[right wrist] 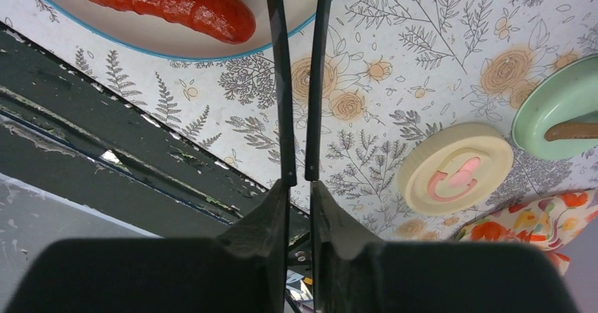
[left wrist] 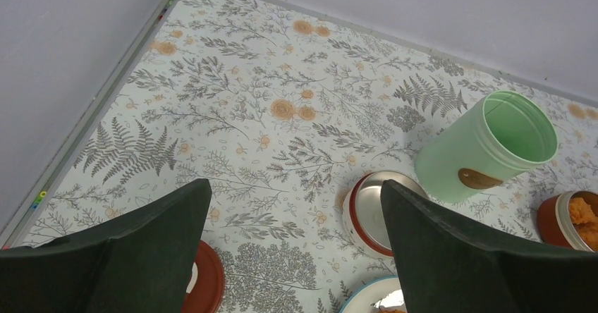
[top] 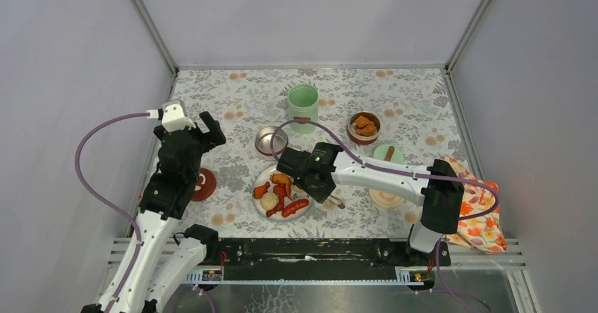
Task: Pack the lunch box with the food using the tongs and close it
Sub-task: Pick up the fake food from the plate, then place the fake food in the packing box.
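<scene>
Just ahead of the right gripper (right wrist: pixel 300 186), arm stretched left and clamped on the tongs (right wrist: pixel 280 80), sits the plate (right wrist: pixel 176 41); left gripper (left wrist: pixel 293 189) raised, jaws wide apart.

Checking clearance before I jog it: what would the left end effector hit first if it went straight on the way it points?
Probably the bare tablecloth, just left of the empty steel bowl; depth is unclear.
</scene>
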Controlling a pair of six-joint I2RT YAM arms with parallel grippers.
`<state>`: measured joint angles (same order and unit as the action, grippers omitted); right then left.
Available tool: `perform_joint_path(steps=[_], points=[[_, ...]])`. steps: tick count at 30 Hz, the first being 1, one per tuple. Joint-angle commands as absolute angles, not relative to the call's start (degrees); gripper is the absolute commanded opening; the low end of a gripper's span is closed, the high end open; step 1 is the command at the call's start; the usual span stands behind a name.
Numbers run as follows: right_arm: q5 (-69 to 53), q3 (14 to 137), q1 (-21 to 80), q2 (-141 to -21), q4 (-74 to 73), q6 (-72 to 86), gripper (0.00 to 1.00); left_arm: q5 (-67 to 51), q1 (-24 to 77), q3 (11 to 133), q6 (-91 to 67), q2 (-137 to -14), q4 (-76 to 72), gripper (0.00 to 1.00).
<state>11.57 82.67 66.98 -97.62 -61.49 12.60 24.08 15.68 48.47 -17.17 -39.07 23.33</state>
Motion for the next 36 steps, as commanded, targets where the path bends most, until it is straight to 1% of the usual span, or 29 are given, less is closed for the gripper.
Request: perform_joint_path(steps=[1,2,5,11,16,21,28,36], points=[[13.19,86.32,67.59,-95.81,-63.77,12.49,0.13,26.75,15.38,45.82,-17.36,-35.83,16.4,0.98],[13.11,86.52,67.59,-95.43,-63.92,12.6,0.11,26.79,15.24,45.67,-17.13,-35.65,16.43,0.98],[13.27,87.09,67.59,-94.28,-64.51,12.53,0.1,27.24,15.12,45.39,-16.47,-35.34,16.69,0.98],[16.46,91.48,67.59,-93.34,-66.64,11.82,0.1,26.83,14.95,45.11,-16.44,-34.46,16.83,0.98],[19.17,96.61,67.37,-95.08,-65.69,9.48,0.13,25.6,14.62,44.81,-16.84,-34.0,16.7,0.98],[20.11,102.94,64.88,-100.8,-63.2,5.89,0.13,24.47,14.42,44.74,-17.43,-33.84,16.7,0.98],[17.3,113.67,59.78,-110.28,-59.82,2.11,0.13,23.09,14.02,44.66,-17.89,-33.77,16.8,0.98],[13.7,118.66,56.83,-118.16,-57.22,1.01,0.13,20.88,12.35,44.6,-18.49,-34.0,16.72,0.98]])
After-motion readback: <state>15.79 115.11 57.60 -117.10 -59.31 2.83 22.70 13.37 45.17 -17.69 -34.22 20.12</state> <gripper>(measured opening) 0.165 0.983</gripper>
